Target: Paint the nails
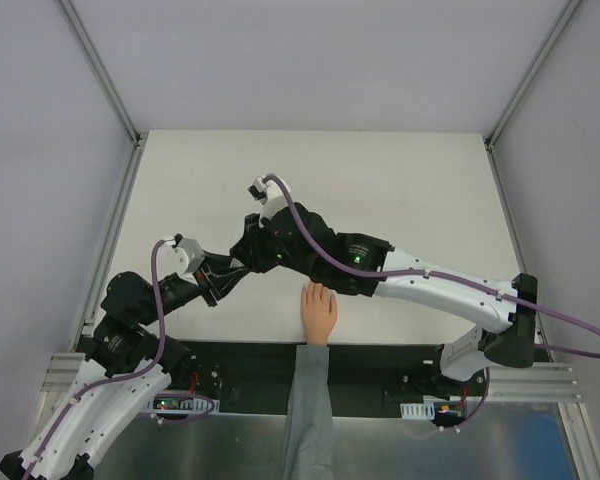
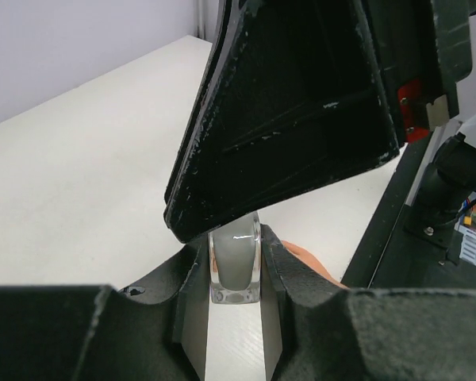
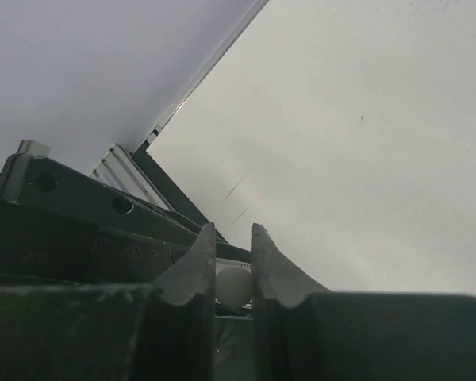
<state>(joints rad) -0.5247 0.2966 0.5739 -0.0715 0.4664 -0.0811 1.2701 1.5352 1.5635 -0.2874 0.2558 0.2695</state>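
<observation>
A small peach hand (image 1: 318,312) with a grey sleeve (image 1: 308,410) lies flat at the table's near edge, and its edge shows in the left wrist view (image 2: 313,258). Its nails are too small to make out. My left gripper (image 1: 230,280) is shut on a clear glass bottle of grey polish (image 2: 235,266), held upright between its fingers (image 2: 235,274). My right gripper (image 1: 252,257) meets it from above and is shut on the bottle's round white cap (image 3: 235,286). Its body (image 2: 301,119) hides the bottle's top. Both grippers sit just left of the hand.
The white table (image 1: 380,180) stretches behind the arms, between grey walls and aluminium frame rails (image 1: 108,240). A black base strip (image 1: 380,365) with cables and connectors runs along the near edge. My left gripper's body (image 3: 63,230) fills the right wrist view's left side.
</observation>
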